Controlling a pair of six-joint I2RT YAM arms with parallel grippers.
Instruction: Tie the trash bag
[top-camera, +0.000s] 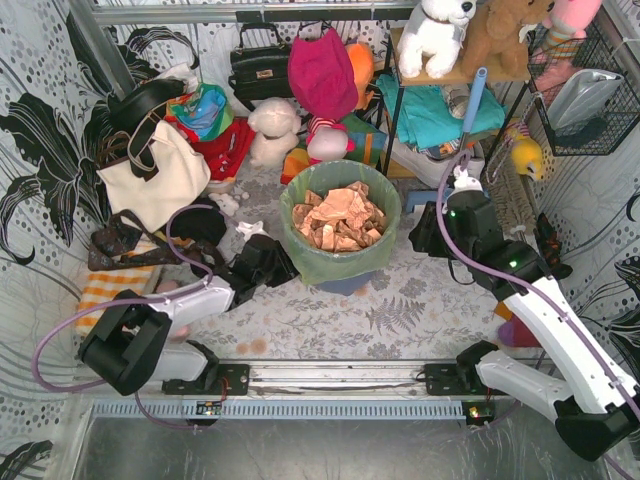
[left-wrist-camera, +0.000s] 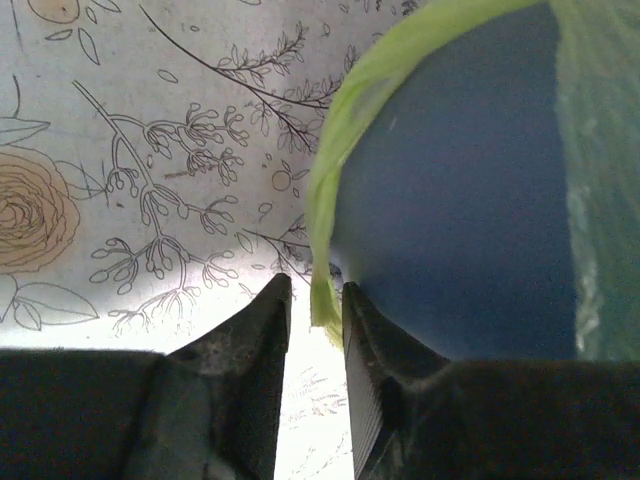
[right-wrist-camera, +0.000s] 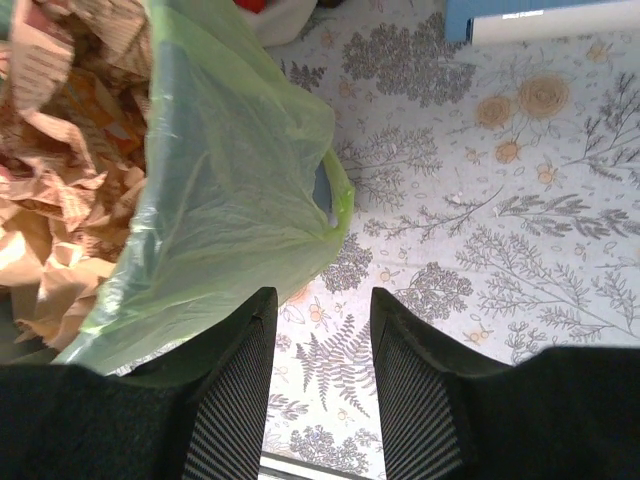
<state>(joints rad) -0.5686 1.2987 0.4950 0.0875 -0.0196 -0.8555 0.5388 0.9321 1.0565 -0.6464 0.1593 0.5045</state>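
Note:
The light-green trash bag (top-camera: 338, 262) lines a blue-grey round bin (top-camera: 345, 284) at the table's middle, with tan crumpled scraps (top-camera: 338, 220) inside. My left gripper (top-camera: 278, 262) is low against the bin's left side. In the left wrist view its jaws (left-wrist-camera: 315, 290) stand narrowly apart, with the bag's hanging green edge (left-wrist-camera: 326, 300) between the tips, next to the bin wall (left-wrist-camera: 460, 200). My right gripper (top-camera: 424, 236) is just right of the bin. In the right wrist view it (right-wrist-camera: 320, 295) is open and empty, just short of the bag's handle loop (right-wrist-camera: 328, 200).
A cream tote bag (top-camera: 155, 175) and dark bags lie at the back left. Plush toys (top-camera: 272, 128) and a black handbag (top-camera: 260, 65) stand behind the bin. A shelf (top-camera: 440, 75) and a wire basket (top-camera: 585, 95) are at the back right. An orange striped cloth (top-camera: 105, 290) lies near left.

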